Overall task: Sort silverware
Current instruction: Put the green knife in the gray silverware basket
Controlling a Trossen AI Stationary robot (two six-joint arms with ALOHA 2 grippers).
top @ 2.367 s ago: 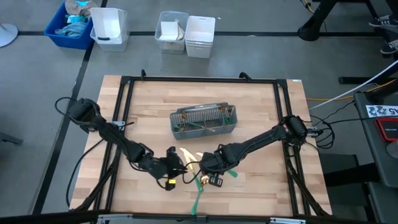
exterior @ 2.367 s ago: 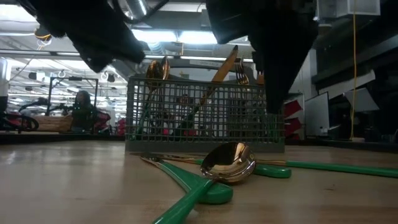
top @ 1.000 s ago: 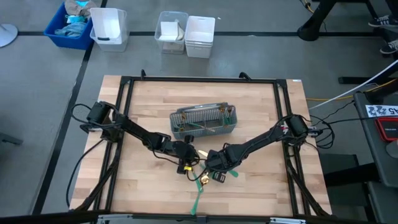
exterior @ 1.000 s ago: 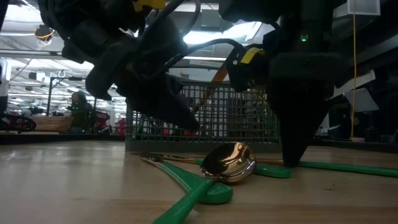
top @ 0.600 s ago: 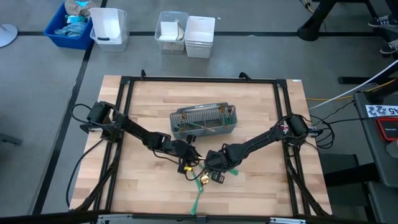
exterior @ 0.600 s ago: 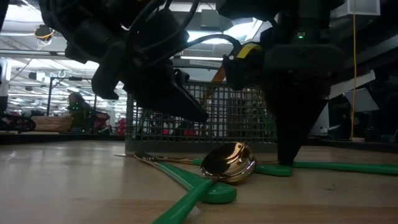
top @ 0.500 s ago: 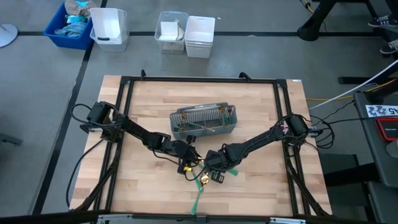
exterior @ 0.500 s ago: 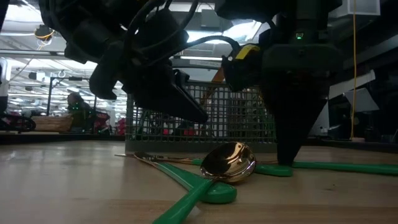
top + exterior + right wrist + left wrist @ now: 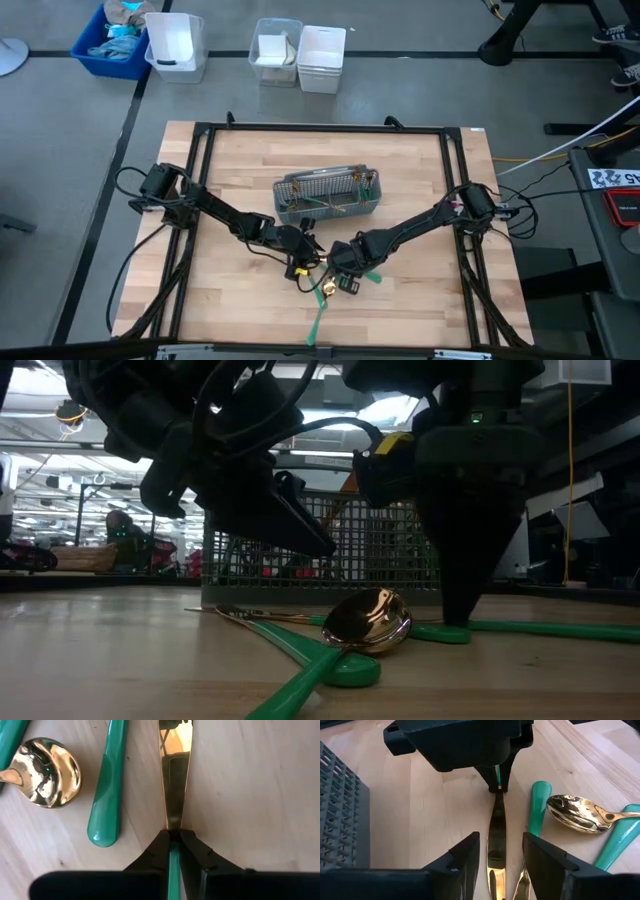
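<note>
The silverware on the table has gold heads and teal-green handles. A knife (image 9: pixel 496 832) lies on the wood between my two grippers, just in front of the grey mesh caddy (image 9: pixel 328 195). My right gripper (image 9: pixel 173 840) is shut on the knife. My left gripper (image 9: pixel 497 857) is open, one finger on either side of the gold blade and clear of it. Beside the knife lie a gold spoon (image 9: pixel 575 812) and another teal handle (image 9: pixel 537 807). More pieces stand upright in the caddy. My right gripper pinches the knife between its two fingers at the teal handle (image 9: pixel 173 856), right where it meets the gold blade (image 9: pixel 175 775). The fingers come from above and point down, with the handle running back between them. The blade reaches toward my left gripper, low over the wood.
A long teal handle (image 9: pixel 316 322) lies near the table's front edge. The spoon (image 9: pixel 368 622) rests on crossed teal handles in front of the caddy (image 9: pixel 320 550). A black frame (image 9: pixel 200 130) rims the table. Bins (image 9: pixel 300 55) stand on the floor beyond the far edge.
Both grippers have stayed close together over the knife. In the low view my left gripper has come down, and a thin gold tip on the wood has slid a little toward the table's left edge.
</note>
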